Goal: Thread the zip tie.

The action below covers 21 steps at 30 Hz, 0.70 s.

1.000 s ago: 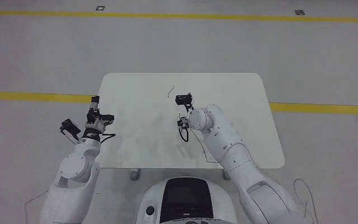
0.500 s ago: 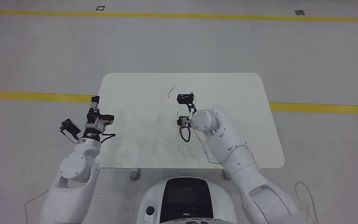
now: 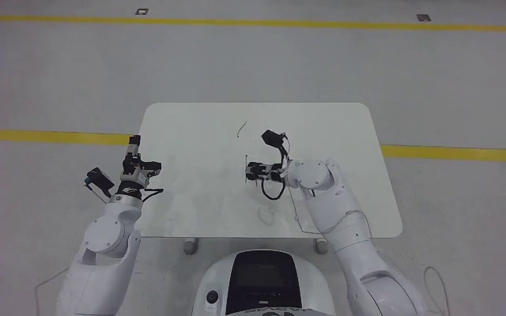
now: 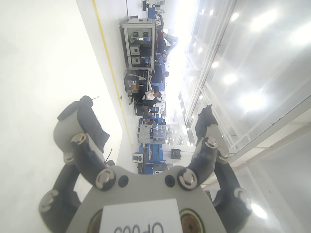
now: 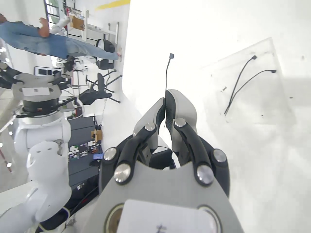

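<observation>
The right gripper (image 5: 165,100) has its two pads pressed flat together on a thin black plastic zip tie (image 5: 167,73). The strap stands straight out past the fingertips and its small square head is free at the far end. From above, this same gripper (image 3: 251,168) sits over the middle of the white rounded table (image 3: 348,126), pointing toward 9 o'clock, and the held tie shows as a thin dark line across the fingertips.

The right wrist camera also picks up two loose black zip ties (image 5: 243,81) lying side by side on a clear plastic sheet (image 5: 279,98) flat on the tabletop. In the top view the ties are just one faint curved line (image 3: 241,127) at about 11 o'clock from the gripper, well apart from it, and the sheet cannot be seen.

The left gripper (image 3: 141,158) hangs at the table's 9 o'clock edge. Its own camera shows it (image 4: 144,112) spread wide, with nothing between the fingers.
</observation>
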{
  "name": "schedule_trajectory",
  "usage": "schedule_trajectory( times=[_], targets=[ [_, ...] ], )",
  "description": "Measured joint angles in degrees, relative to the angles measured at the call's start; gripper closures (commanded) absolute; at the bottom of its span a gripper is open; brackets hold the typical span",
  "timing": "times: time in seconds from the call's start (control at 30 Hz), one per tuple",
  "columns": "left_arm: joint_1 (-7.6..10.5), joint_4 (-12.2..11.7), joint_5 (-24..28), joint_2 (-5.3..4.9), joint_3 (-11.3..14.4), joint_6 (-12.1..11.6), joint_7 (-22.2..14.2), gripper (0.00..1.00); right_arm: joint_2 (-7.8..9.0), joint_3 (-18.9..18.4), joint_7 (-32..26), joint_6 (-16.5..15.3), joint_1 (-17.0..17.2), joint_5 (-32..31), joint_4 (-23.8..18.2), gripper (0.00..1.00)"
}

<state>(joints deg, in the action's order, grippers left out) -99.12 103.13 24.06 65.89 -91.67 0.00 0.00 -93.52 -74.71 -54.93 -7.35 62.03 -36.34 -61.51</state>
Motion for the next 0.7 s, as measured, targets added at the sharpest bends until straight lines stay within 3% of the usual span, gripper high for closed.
schedule_trajectory(
  times=[0.43,0.63,0.7],
  targets=[
    [0.00,0.0,0.0,0.00,0.0,0.0,0.0,0.00,0.08,0.0,1.2,0.4,-0.3,1.7,1.2,1.00],
    [0.00,0.0,0.0,0.00,0.0,0.0,0.0,0.00,0.45,0.0,7.0,-0.5,2.9,3.9,-1.4,1.00],
    [0.00,0.0,0.0,0.00,0.0,0.0,0.0,0.00,0.52,0.0,12.0,-1.3,5.4,4.5,-3.0,1.00]
  ],
)
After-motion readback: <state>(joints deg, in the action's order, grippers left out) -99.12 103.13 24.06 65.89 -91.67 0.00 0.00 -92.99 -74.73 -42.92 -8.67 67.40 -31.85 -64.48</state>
